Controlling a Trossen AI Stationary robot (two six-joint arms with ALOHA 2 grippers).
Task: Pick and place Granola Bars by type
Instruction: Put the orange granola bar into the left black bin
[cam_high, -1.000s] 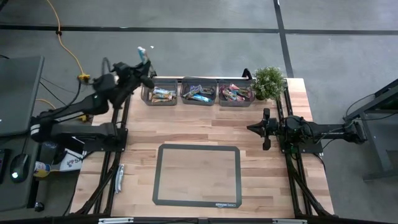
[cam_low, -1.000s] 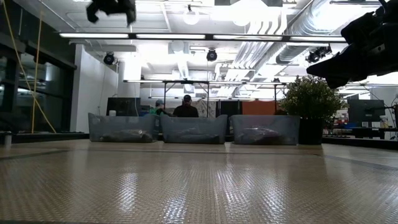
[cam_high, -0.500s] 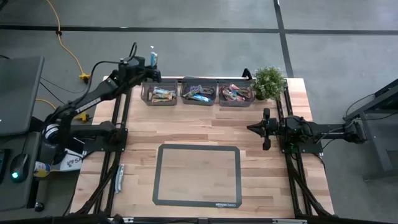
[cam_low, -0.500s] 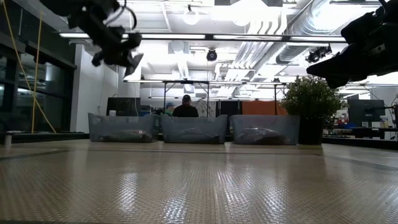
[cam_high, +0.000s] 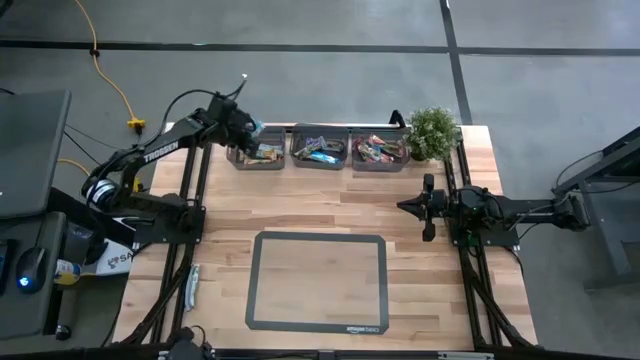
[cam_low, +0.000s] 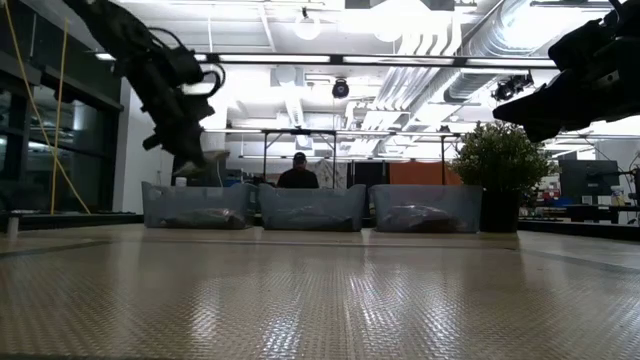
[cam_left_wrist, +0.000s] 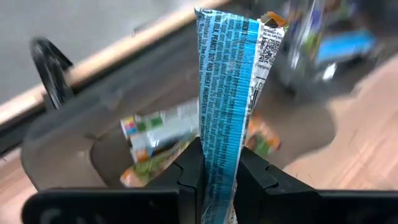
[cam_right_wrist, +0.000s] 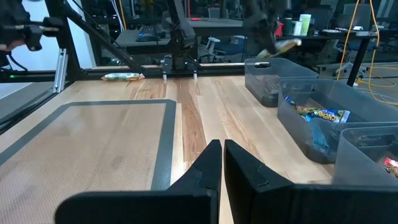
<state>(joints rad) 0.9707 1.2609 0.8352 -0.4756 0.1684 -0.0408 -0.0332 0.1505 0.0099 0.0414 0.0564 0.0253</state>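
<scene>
High view: left gripper (cam_high: 243, 128) hovers over the left bin (cam_high: 236, 157), all three bins already stocked, mat (cam_high: 265, 280) bare. Left wrist view: jaws clamped on a blue bar (cam_left_wrist: 231, 93), not yet dropped. Right wrist view: right gripper (cam_right_wrist: 217, 163) waits, jaws together. Low view hides bin contents.

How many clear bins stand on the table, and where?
3, in a row along the far edge beside the plant: left bin, middle bin, right bin.
</scene>
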